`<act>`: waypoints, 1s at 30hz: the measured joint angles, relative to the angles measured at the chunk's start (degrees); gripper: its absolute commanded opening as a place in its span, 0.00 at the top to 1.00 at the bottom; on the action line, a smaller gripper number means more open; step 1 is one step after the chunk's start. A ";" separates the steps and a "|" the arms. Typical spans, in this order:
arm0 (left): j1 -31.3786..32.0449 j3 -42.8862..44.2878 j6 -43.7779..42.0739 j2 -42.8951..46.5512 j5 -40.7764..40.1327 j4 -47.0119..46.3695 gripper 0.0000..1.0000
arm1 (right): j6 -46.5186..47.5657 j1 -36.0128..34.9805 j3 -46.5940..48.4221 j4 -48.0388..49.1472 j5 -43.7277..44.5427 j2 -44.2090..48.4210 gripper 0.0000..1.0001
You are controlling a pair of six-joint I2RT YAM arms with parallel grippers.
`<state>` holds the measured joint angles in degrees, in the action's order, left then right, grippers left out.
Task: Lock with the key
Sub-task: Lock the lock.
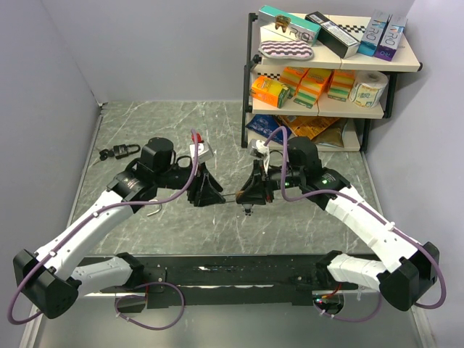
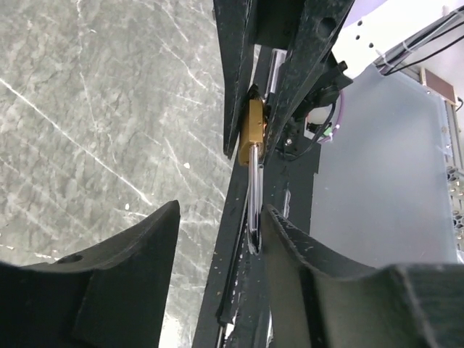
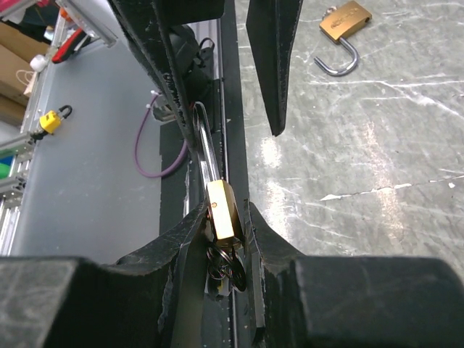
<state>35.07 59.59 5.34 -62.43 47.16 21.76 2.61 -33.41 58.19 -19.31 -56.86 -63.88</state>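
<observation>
My right gripper (image 1: 246, 194) (image 3: 226, 221) is shut on a small brass padlock (image 3: 222, 209) and holds it above the table's middle. A key ring with keys (image 3: 230, 262) hangs at the lock's underside, between the fingers. The lock's steel shackle (image 3: 206, 148) sticks out toward my left gripper (image 1: 216, 192). In the left wrist view the padlock (image 2: 251, 130) sits between the right gripper's fingers. Its shackle (image 2: 254, 206) lies against the inner face of one finger (image 2: 290, 250) of my left gripper (image 2: 221, 232). Those jaws stand wide apart and grip nothing.
A second brass padlock (image 3: 344, 20) with an open shackle lies on the marble table beside the left arm (image 1: 152, 208). A black padlock with keys (image 1: 122, 152) lies at the far left. A shelf (image 1: 330, 65) of boxes stands at the back right.
</observation>
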 measured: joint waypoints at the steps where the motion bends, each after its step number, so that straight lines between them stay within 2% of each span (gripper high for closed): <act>1: 0.00 0.00 -0.20 0.00 -0.04 0.17 0.51 | -0.20 0.09 0.00 0.04 -0.04 -0.04 1.00; 4: 0.11 0.00 -0.94 0.02 0.04 0.79 0.58 | -0.83 0.24 0.00 0.72 -0.61 -0.09 1.00; 5: 0.24 0.00 -1.22 0.02 0.11 0.87 0.66 | -0.94 0.31 0.00 0.85 -0.70 -0.09 1.00; 8: 0.81 0.15 -1.77 -0.04 0.33 1.33 0.80 | -1.33 0.44 0.00 0.94 -0.85 -0.13 1.00; 14: 1.44 2.01 -3.23 -0.94 1.14 3.02 0.99 | -1.49 0.81 0.00 1.33 -0.92 -0.13 1.00; 30: 1.97 2.03 1.42 -1.22 1.44 2.29 0.99 | -0.61 0.83 0.00 1.70 -1.33 -0.13 1.00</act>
<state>37.04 61.63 6.76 -63.66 48.60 24.05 2.00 -32.58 58.19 -17.61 -58.19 -64.01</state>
